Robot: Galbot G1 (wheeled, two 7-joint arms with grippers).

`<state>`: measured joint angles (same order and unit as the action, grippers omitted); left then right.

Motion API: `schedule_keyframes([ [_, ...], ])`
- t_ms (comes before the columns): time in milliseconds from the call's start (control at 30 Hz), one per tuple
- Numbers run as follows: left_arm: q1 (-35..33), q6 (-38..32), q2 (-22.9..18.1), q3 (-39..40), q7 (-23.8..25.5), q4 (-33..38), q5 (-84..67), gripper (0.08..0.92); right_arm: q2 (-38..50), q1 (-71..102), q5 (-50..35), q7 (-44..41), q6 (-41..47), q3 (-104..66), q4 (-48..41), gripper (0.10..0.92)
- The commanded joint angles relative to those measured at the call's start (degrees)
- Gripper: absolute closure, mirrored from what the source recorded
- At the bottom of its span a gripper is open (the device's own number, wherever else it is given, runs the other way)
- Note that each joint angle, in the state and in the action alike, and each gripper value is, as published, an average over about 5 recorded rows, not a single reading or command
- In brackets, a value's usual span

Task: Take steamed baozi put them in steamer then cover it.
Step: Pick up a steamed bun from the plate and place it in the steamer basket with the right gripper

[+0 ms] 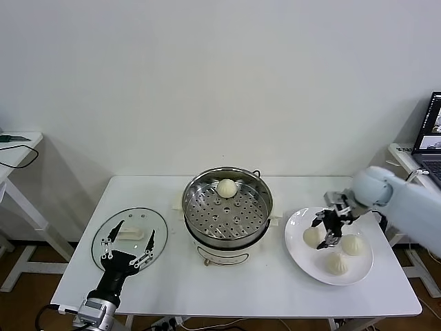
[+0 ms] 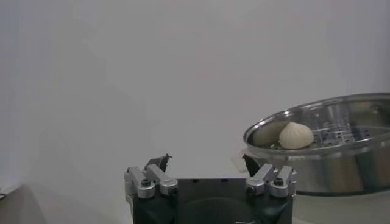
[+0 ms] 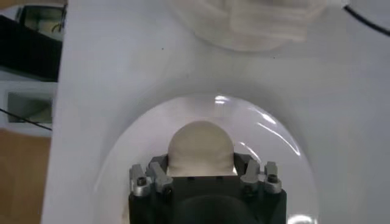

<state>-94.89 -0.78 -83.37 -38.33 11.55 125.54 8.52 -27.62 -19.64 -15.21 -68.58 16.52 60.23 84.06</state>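
Observation:
The steamer (image 1: 193,190) stands mid-table with one steamed baozi (image 1: 227,187) on its perforated tray at the back. Two more baozi lie on a white plate (image 1: 297,249) to its right. My right gripper (image 1: 329,231) is above the plate and shut on a third one (image 1: 311,236); in the right wrist view that bun (image 3: 201,143) fills the space between the jaws. The cover (image 1: 156,221) lies flat on the table left of the steamer. Above it hovers my left gripper (image 1: 131,238), open and holding nothing.
A laptop (image 1: 431,134) sits on a stand at the far right. A small side table (image 1: 17,148) with a cable stands at the far left. The plate sits near the white table's right edge, and the lid near its left edge.

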Motion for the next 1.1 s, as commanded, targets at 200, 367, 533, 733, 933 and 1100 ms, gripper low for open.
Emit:
schedule_keyframes([
  [200,-0.56,0.1,0.5,0.11,-0.01,0.74,0.04,0.177,-0.36,-33.63,-17.7,-0.84,8.44,21.55,11.94,0.33],
  [367,-0.71,0.07,0.81,0.09,-0.02,1.1,-0.06,0.177,-7.27,-38.56,-23.91,2.3,13.35,24.05,14.64,0.33],
  [533,-0.44,0.16,0.91,-0.09,0.01,1.53,-0.28,0.177,-16.39,-36.96,-26.37,6.22,19.56,22.39,14.64,0.33],
  [733,-0.3,0.08,1.25,-0.73,0.06,1.48,-0.59,0.177,-28.81,-31.14,-26.16,9.68,24.76,18.91,9.4,0.335],
  [933,-0.12,0.1,1.39,-1.73,0.06,1.12,-1.15,0.177,-38.37,-25.14,-23.33,10.15,25.71,16.28,0.89,0.336],
  [1100,0.02,0.14,1.37,-2.55,0.02,0.95,-1.6,0.177,-42.91,-19.73,-19.56,9.13,25.41,14.24,-6.19,0.338],
])
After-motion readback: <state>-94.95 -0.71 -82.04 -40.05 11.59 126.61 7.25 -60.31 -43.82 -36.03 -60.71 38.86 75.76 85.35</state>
